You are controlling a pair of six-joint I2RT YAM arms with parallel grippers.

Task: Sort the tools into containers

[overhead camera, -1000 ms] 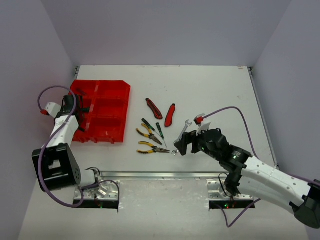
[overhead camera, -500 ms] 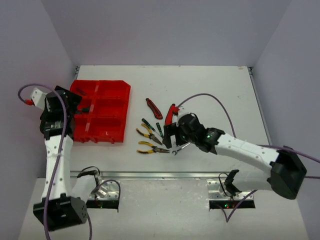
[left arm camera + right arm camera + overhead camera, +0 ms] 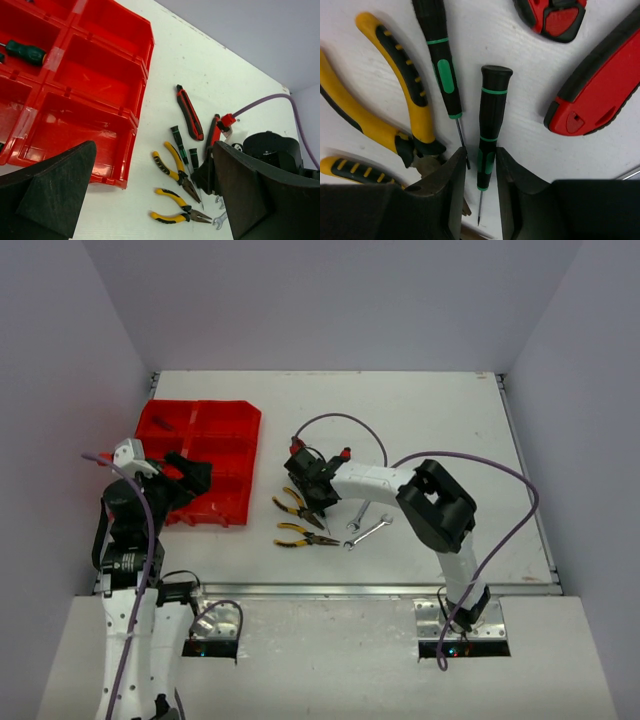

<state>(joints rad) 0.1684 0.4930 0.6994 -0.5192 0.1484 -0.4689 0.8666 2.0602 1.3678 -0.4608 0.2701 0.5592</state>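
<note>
My right gripper (image 3: 481, 152) stands low over the table with its jaws close on either side of a green-and-black screwdriver (image 3: 490, 120). Thin gaps still show between fingers and handle. A second such screwdriver (image 3: 440, 65) lies just left of it, beside yellow-handled pliers (image 3: 410, 95). Two red-handled knives (image 3: 600, 85) (image 3: 552, 17) lie beyond. From above, the right gripper (image 3: 312, 490) sits over the tool cluster, near two pliers (image 3: 297, 508) (image 3: 305, 537) and two wrenches (image 3: 353, 517) (image 3: 370, 532). My left gripper (image 3: 190, 478) hangs wide open and empty over the near edge of the red tray (image 3: 225, 430). A green-handled screwdriver (image 3: 25, 51) lies in one compartment.
The tray (image 3: 95, 75) has several bare compartments on its right side. The right arm's cable (image 3: 340, 420) loops over the table behind the tools. Grey walls close in the table on the left, back and right.
The right arm swung left from the wrenches to the screwdrivers and its jaws narrowed around one. The left arm rose from the tray's left side and its gripper opened fully.
</note>
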